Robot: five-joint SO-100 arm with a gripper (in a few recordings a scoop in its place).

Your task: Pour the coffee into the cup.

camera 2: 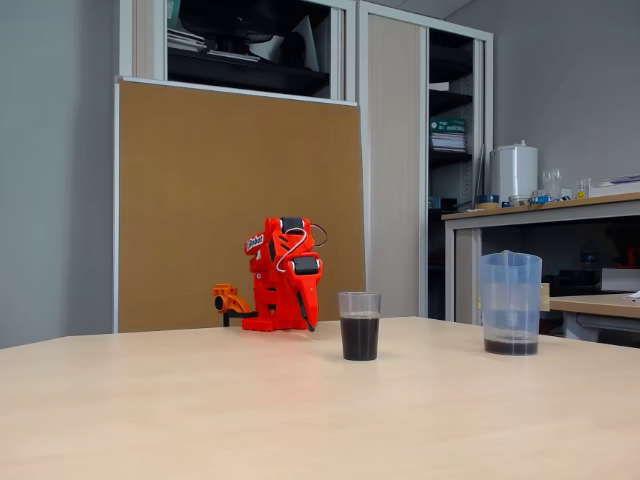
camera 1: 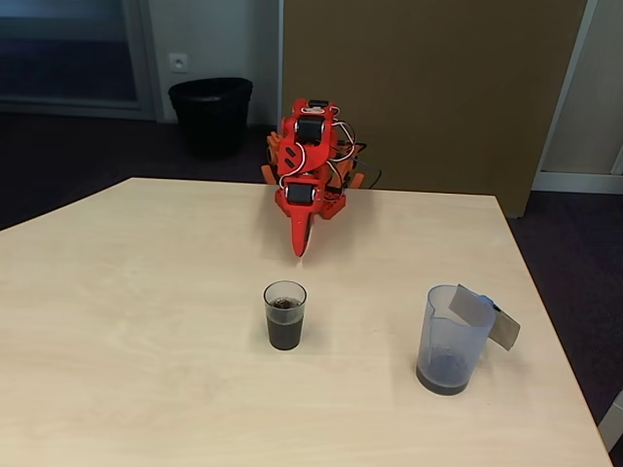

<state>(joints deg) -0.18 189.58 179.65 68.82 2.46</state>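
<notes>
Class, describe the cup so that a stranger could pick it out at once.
On the pale wooden table, look in front of the folded red robot arm. The cup stands there alone, small, clear, over half full of dark coffee. The pitcher to its right is taller, handled and nearly empty.

Pale wood table [camera 1: 146, 321] w/ cup [camera 1: 284, 315] & pitcher [camera 1: 453, 339] upright, well apart.

The jaws of the gripper [camera 1: 300, 243] are shut: the folded arm points its tip at the table, and the fingers merge into one red wedge. In the low fixed view the pitcher [camera 2: 510, 303] hides its own handle on its far side. The table [camera 1: 117, 321] is cut off by the near and left edges.
</notes>
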